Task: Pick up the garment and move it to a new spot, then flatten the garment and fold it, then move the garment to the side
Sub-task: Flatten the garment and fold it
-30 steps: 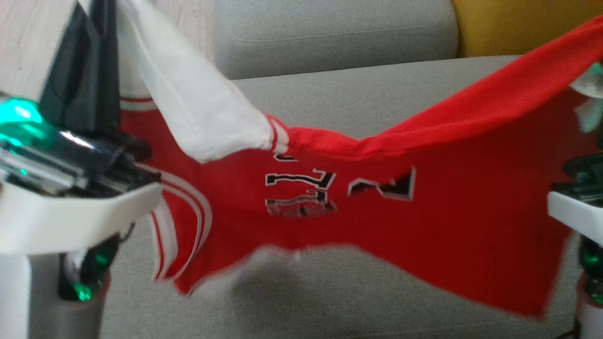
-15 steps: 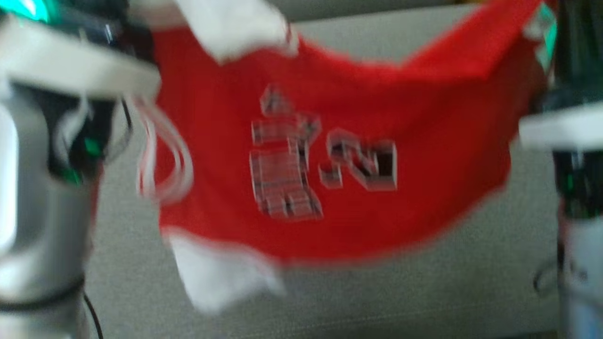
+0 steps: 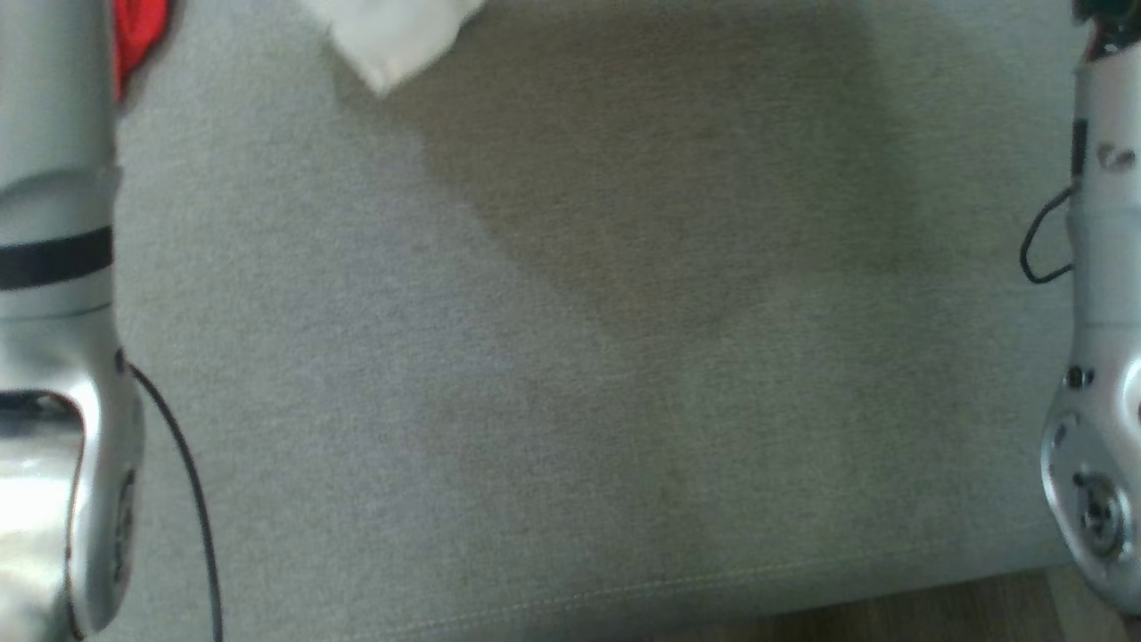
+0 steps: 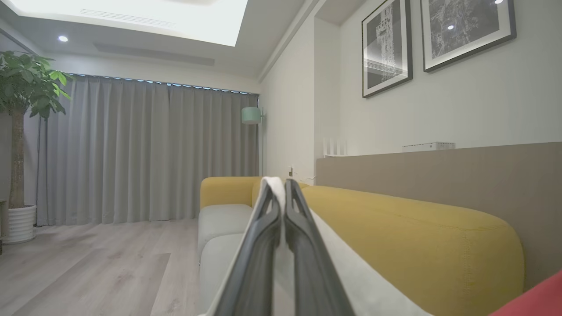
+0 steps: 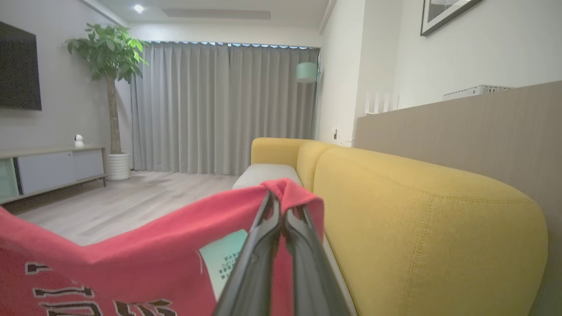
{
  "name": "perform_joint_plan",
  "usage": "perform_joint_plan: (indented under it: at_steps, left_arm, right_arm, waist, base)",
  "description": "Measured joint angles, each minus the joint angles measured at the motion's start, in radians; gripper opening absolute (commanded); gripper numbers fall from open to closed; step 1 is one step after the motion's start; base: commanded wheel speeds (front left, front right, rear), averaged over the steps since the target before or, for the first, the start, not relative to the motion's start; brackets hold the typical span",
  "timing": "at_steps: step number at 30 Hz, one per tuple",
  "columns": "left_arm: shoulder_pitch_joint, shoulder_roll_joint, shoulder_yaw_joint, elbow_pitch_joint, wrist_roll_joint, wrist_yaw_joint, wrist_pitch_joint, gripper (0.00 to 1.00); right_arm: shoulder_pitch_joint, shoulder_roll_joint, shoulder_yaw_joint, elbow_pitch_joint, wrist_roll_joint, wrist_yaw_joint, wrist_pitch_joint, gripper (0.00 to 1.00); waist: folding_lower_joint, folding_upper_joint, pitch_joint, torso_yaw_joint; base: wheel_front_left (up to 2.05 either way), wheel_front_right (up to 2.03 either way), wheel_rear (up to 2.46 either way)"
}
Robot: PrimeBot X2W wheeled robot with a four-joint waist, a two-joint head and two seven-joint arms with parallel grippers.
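Grey sofa seat (image 3: 570, 357) spread below the head camera, with pale left forearm (image 3: 53, 178) and right forearm (image 3: 1105, 267) at its edges. Living room beyond in the wrist views: grey curtains (image 4: 131, 149), wood floor (image 4: 88, 267), yellow sofa back (image 5: 417, 219). Left gripper (image 4: 281, 186) clenched on a white part of the garment (image 5: 131, 250), cloth pinched between the dark fingers (image 4: 259, 245). Right gripper (image 5: 283, 204) clamped on a red fold of the same garment, lifted off the seat, black lettering (image 5: 66, 303) hanging lower down. White corner of it and red scrap of another cloth at the head view's top edge.
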State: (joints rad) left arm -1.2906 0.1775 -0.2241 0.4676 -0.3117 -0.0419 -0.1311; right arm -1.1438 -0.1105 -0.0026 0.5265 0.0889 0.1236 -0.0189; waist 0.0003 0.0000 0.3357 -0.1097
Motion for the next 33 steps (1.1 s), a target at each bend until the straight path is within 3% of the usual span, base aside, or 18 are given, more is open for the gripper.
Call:
perform_joint_plan:
  at_steps: [4,8,14,23,33]
  left_arm:
    - [-0.023,-0.038,-0.001,0.129,0.010,0.008,-0.094,0.00]
    - [-0.009,-0.089,0.012,0.215,-0.023,-0.010,-0.120,0.00]
    - [0.178,-0.129,0.037,0.184,-0.051,-0.063,-0.126,0.00]
    - [0.425,-0.140,0.104,-0.019,-0.115,-0.082,-0.126,0.00]
    - [0.809,-0.138,0.069,-0.225,-0.196,-0.083,-0.126,0.00]
  right_arm:
    - [-0.062,0.005,-0.022,0.168,-0.114,0.000,-0.107,0.00]
    - [-0.074,0.020,-0.053,0.320,-0.192,0.000,-0.198,0.00]
    - [-0.032,0.035,-0.110,0.462,-0.206,0.000,-0.231,0.00]
    - [0.118,0.038,-0.054,0.306,-0.031,0.000,-0.232,0.00]
    - [0.403,0.039,-0.030,0.192,0.017,0.000,-0.232,0.00]
  waist:
    - [-0.0003,0.0000,0.031,0.018]
    - [-0.0003,0.0000,0.078,0.038]
    - [-0.0001,0.0000,0.146,0.069]
    - [-0.0004,0.0000,0.148,0.080]
    - [-0.0006,0.0000,0.033,0.077]
  base:
    - [0.00,0.00,0.00]
    - [0.00,0.00,0.00]
    - [0.00,0.00,0.00]
    - [0.00,0.00,0.00]
    - [0.00,0.00,0.00]
